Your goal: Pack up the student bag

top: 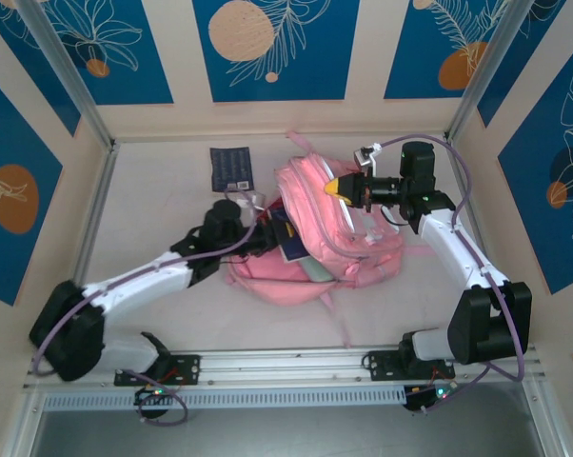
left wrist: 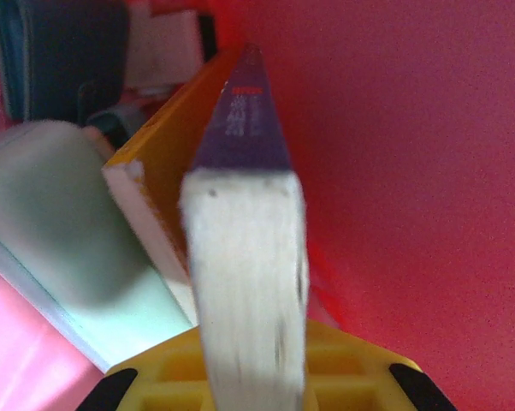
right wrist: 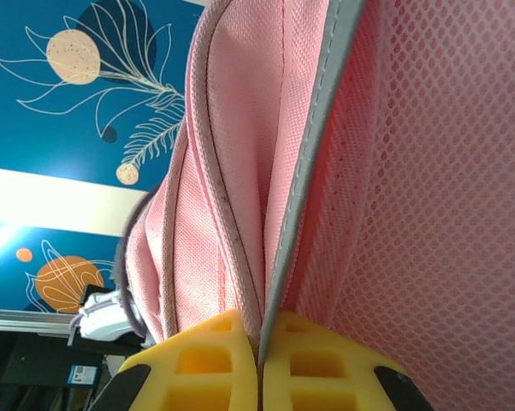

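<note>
- While it lies slumped on the table [top: 153, 190], the student bag [top: 358, 249] sits in the middle of the top view, its opening turned toward the left of the frame.
- Coming in from the lower left, the left gripper [top: 270, 234] reaches the bag's opening.
- At the bottom of the left wrist view, the left gripper's [left wrist: 253, 372] yellow fingers [left wrist: 168, 381] are clamped on a purple-covered book [left wrist: 245, 274], which rises up the frame's centre with its white page edge facing the camera.
- To that book's left stand an orange-covered book [left wrist: 168, 163] and a pale green book [left wrist: 61, 231], with the bag's pink lining [left wrist: 411, 171] across the right half.
- Right of centre in the top view, the right gripper [top: 342, 188] rests on the bag's upper edge.
- At the bottom of the right wrist view, the right gripper [right wrist: 259, 360] is pressed closed on a grey-trimmed fold of the bag [right wrist: 232, 171].
- Above and left of the bag, a dark card [top: 231, 168] lies flat on the table.
</note>
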Tool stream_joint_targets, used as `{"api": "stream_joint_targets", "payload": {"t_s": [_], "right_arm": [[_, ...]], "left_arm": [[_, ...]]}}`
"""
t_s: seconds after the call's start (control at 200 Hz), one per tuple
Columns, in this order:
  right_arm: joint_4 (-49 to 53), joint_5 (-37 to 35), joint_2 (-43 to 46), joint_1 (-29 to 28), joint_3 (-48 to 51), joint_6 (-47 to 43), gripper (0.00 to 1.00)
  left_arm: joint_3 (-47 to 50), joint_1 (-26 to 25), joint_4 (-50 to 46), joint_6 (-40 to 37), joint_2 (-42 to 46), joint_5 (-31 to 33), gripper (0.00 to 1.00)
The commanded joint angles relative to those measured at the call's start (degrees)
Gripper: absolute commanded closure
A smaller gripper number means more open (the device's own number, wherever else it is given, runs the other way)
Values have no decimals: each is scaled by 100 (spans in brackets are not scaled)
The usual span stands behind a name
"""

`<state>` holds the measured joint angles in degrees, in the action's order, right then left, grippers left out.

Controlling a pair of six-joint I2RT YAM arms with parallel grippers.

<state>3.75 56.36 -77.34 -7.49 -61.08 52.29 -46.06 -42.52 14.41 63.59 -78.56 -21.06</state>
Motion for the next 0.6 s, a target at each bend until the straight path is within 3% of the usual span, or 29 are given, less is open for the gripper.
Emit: {"api": "stream_joint_targets", "payload": {"t_s": [0.0,0.31,0.44,0.595], "right_arm": [[-567,376,399,-5,-46,132,100],[-1013,-247,508,-95,331,484,100],[-775,-683,631,-27,395,374,100],[-593,-1084,877,243,527,316,100]], "left_arm": [[-475,-234,664,124,-662,511,100],[-2409,-598,607,288,-2576,361,100],[-2606,-591,448,510,-2874,246,73],[-2247,-518,158,482,-2511,200,46]]}}
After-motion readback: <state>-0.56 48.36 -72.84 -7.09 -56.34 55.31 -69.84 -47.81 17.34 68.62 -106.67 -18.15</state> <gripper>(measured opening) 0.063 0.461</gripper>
